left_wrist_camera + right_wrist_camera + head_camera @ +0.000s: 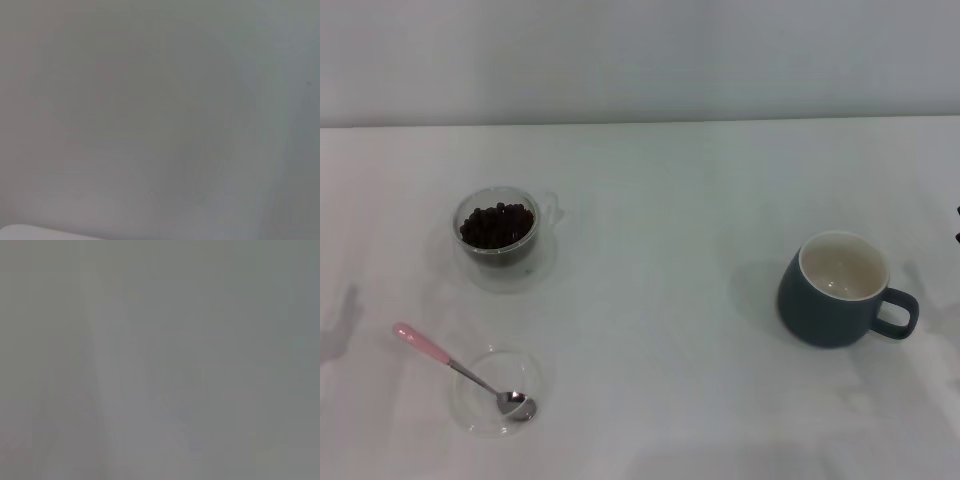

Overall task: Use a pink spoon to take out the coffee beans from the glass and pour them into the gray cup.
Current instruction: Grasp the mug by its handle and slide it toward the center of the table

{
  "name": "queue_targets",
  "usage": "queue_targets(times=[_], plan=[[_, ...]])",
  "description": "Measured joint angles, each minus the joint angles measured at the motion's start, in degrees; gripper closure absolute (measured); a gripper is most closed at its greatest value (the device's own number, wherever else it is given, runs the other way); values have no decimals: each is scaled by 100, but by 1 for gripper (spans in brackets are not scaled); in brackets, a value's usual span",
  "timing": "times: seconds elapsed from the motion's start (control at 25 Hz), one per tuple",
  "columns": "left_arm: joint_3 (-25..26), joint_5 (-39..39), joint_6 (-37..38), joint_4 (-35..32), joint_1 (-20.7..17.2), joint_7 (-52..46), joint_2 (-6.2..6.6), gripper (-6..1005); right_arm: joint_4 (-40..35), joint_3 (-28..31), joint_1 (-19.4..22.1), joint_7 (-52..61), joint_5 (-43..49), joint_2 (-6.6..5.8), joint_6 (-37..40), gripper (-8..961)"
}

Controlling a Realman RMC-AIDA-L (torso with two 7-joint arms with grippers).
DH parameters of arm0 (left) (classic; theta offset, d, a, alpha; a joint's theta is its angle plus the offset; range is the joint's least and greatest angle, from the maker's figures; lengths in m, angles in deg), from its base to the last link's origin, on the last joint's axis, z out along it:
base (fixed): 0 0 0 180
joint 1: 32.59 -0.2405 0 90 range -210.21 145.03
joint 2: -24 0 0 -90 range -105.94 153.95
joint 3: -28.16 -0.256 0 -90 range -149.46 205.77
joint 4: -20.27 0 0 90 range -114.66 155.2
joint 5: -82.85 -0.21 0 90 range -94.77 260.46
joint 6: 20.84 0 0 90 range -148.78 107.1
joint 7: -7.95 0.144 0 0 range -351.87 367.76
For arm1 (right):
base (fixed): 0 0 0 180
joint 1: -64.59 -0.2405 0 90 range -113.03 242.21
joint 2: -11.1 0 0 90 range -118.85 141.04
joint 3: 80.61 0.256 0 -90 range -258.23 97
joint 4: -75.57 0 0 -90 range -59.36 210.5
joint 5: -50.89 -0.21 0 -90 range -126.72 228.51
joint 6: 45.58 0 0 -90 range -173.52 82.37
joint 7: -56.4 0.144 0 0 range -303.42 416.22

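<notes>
Pink spoon (460, 370) lies diagonally — bowl in saucer (480, 415)

No text, label, brand, number or sign can be read anywhere, neither on the objects on the table nor in either wrist view.
</notes>
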Motion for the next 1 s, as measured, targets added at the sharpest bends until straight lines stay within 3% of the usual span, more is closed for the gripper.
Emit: queue_targets(times=[0.44, 1.0], plan=[[-7, -2, -30, -3, -64, -8, -9, 137, 17, -66, 46, 41, 45, -8, -134, 115], [8, 3, -50, -5, -57, -12, 6, 138, -207, -1214, 206, 52, 45, -26, -775, 153]])
